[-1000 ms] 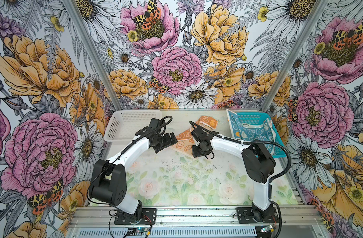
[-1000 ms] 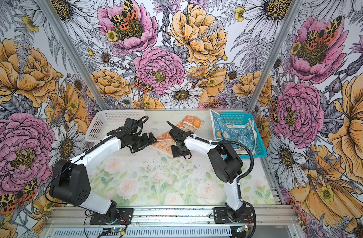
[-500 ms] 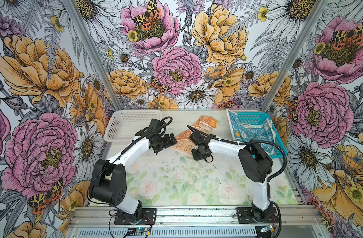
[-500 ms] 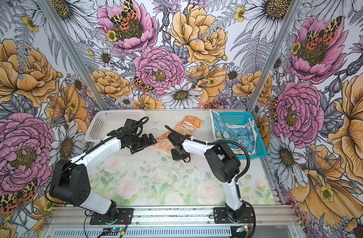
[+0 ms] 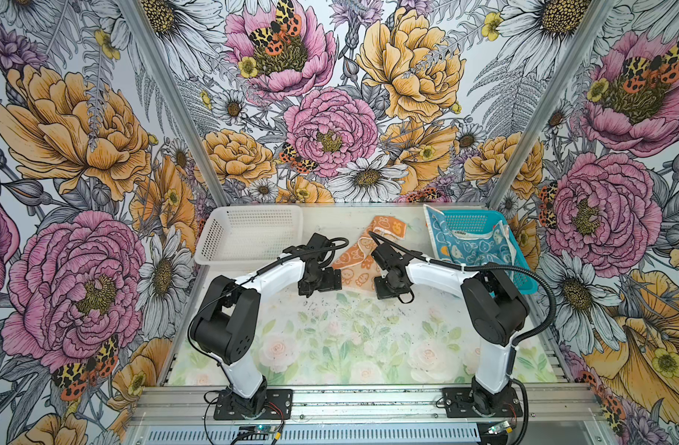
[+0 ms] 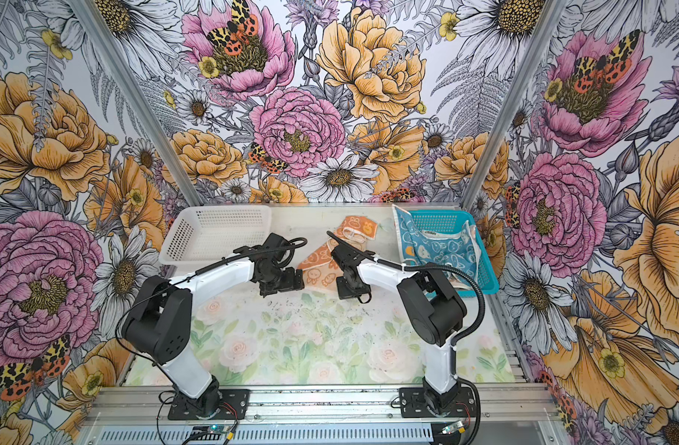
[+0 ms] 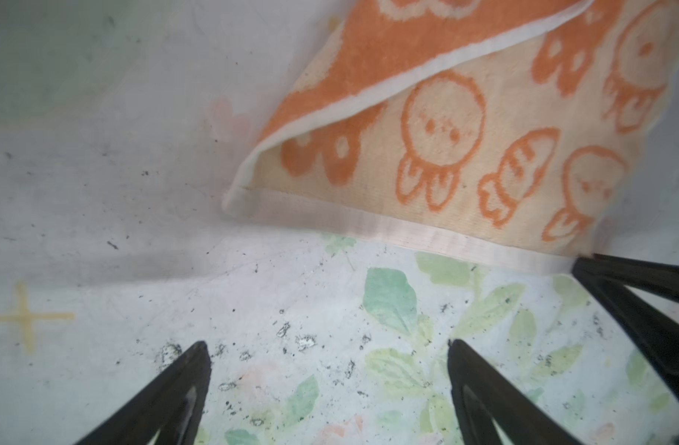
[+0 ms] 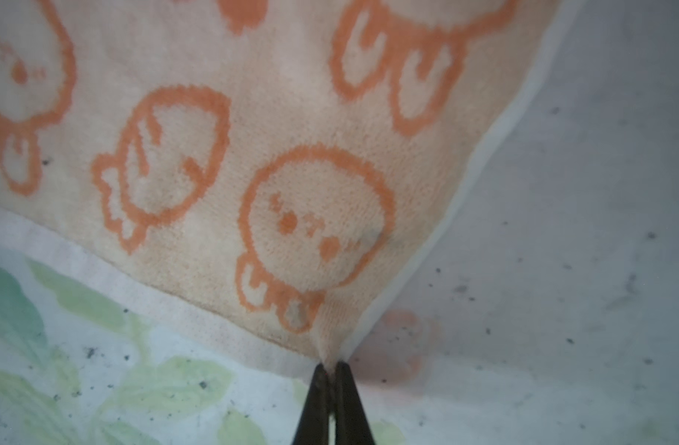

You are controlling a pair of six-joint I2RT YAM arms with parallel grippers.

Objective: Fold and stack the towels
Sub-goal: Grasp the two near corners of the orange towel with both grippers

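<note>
Right pincer (image 8: 330,368) clamped on orange towel (image 8: 276,127) corner, grip clear only in wrist views; left pincer (image 7: 328,343) apart over worktop (image 7: 99,192), near towel edge. Both top views: blue towel (image 5: 472,248) draped in teal basket (image 5: 467,222).

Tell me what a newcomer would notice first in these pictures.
Loud flower walls surround everything. At the back of the table lies an orange towel, one corner pinched by the shut right tool, the open left tool beside it. On the right, a blue towel hangs over a teal basket.
</note>
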